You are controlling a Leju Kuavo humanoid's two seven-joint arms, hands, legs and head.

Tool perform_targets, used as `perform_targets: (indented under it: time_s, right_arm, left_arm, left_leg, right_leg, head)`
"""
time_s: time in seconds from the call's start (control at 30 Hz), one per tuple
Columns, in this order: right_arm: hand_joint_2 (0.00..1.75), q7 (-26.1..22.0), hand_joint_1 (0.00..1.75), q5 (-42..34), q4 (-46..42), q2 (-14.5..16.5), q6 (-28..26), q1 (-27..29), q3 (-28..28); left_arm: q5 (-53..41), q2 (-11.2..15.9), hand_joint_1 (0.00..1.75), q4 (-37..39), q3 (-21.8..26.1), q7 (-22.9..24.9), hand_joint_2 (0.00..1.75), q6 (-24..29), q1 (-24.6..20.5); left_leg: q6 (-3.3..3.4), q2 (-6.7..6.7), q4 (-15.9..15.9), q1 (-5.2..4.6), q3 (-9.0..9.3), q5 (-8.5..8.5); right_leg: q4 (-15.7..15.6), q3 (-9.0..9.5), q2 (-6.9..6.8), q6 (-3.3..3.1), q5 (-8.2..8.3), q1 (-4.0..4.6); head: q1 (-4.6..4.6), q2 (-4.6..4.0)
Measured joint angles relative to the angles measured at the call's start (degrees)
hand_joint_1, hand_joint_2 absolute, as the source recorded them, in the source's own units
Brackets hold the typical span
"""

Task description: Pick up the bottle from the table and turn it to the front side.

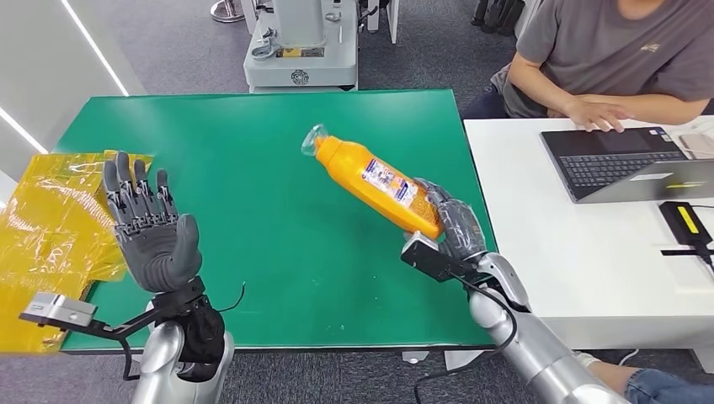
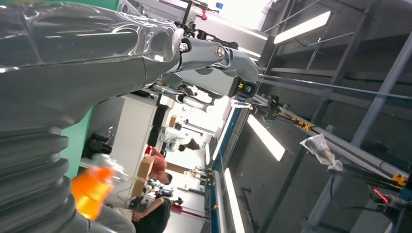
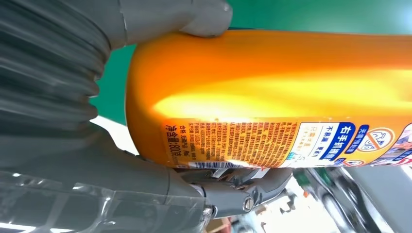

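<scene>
So the pick-up is done: my right hand [image 1: 455,225] grips the orange bottle [image 1: 370,178] by its base and holds it off the green table [image 1: 253,151], near the right edge, cap tilted toward the far side. A label with fine print faces up, so I judge the turn to the front side is not finished. My left hand [image 1: 150,227] hovers released, fingers spread, over the table's left edge.
</scene>
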Motion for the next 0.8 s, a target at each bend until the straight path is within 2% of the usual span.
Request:
perform_targets:
  time_s: [0.27,0.6,0.8]
  right_arm:
    - [1.75,-2.65,1.75,-2.31,-7.03,2.95,-7.48,2.74,-0.66]
    - [1.75,-4.67,1.75,-1.62,-12.12,3.19,-7.55,4.18,0.12]
    - [1.75,-5.42,1.75,-1.8,-13.45,3.17,-4.1,4.05,1.4]
  left_arm:
    - [1.65,-0.08,0.0,1.5,-0.54,0.51,1.75,0.04,-1.12]
    - [3.81,-0.08,0.0,5.47,-3.5,3.93,1.75,-4.39,-4.17]
    - [4.25,-0.27,0.0,7.63,-4.35,4.98,1.75,-5.96,-5.25]
  left_leg:
    - [0.0,-0.03,-0.01,0.0,-0.02,0.0]
    - [0.0,-0.04,0.0,-0.01,-0.06,0.0]
    - [0.0,-0.04,-0.01,0.0,-0.07,0.0]
  right_leg:
    - [0.0,-0.04,-0.02,0.0,-0.01,0.0]
    - [0.0,-0.04,-0.03,0.0,0.0,-0.01]
    - [0.0,-0.07,-0.03,0.0,-0.01,0.0]
  head:
    - [0.0,0.0]
    - [0.0,0.01]
    - [-0.01,0.0]
